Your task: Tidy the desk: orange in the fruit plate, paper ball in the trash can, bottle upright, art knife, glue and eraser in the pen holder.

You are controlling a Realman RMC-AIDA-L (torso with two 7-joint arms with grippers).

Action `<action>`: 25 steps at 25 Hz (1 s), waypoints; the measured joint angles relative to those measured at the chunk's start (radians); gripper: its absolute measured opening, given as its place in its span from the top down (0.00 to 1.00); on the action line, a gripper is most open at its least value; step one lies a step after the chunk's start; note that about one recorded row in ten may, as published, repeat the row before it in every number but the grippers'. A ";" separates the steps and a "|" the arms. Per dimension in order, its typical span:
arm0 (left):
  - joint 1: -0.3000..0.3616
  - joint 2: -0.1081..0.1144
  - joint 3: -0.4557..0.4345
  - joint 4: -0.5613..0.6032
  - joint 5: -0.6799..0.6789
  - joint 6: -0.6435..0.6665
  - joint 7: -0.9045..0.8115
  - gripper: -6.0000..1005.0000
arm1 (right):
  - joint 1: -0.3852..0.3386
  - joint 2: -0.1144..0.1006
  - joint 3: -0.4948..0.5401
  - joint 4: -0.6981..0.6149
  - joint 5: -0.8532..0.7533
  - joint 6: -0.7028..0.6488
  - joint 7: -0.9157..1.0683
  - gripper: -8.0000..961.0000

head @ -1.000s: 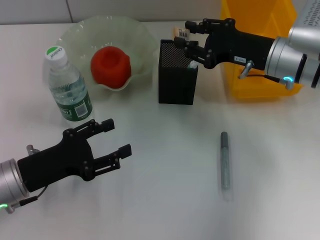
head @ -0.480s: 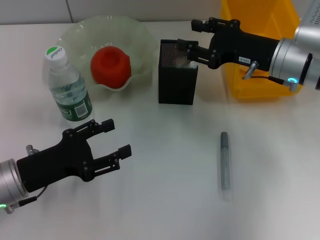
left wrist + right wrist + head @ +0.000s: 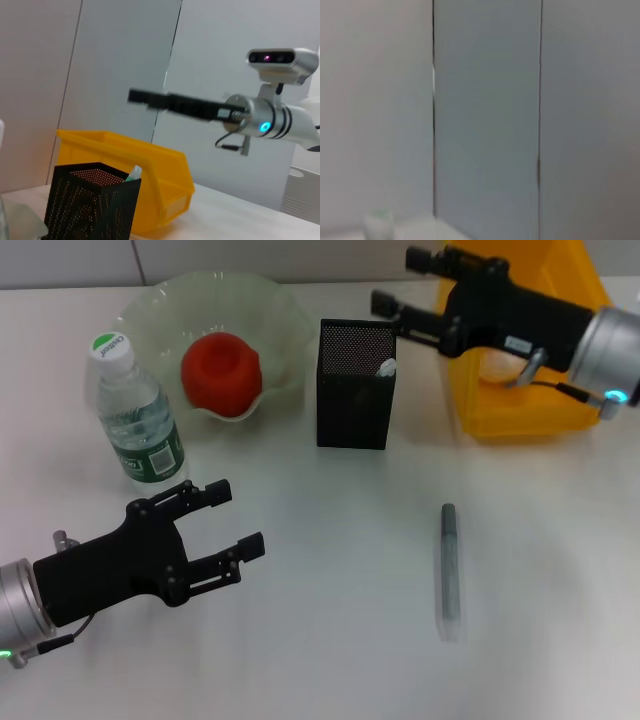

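Only legible text: green print on the white cap point(image 3: 110, 344) of the bottle point(image 3: 135, 420), far left, apparently "Cestbon"; bottle label print and the small white sticker on the right arm point(image 3: 517, 343) are too small to read.

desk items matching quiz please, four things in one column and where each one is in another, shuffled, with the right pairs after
Things:
1. orange
2. bottle
3. grey pen-like tool
4. right gripper

Places:
A. lying flat on the bare table
B. in the fruit plate
C. in the air between the pen holder and the trash can
D. standing upright beside the fruit plate

Pairs: 1-B, 2-D, 3-A, 4-C
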 joint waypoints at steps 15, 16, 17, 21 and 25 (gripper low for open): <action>-0.007 0.004 0.069 0.006 0.005 0.045 0.000 0.22 | 0.125 -0.096 -0.008 -0.208 -0.615 -0.447 0.372 0.27; -0.008 0.004 0.079 0.008 0.006 0.047 -0.002 0.22 | 0.146 -0.095 -0.010 -0.213 -0.670 -0.457 0.386 0.27; -0.009 0.005 0.086 0.010 0.006 0.049 -0.003 0.22 | 0.161 -0.093 -0.012 -0.219 -0.713 -0.463 0.397 0.27; -0.002 0.005 0.103 0.030 0.007 0.077 0.004 0.22 | 0.217 -0.080 -0.053 -0.244 -0.835 -0.474 0.409 0.27; -0.002 0.005 0.109 0.033 0.008 0.082 0.011 0.22 | 0.261 -0.068 -0.169 -0.263 -0.902 -0.475 0.404 0.27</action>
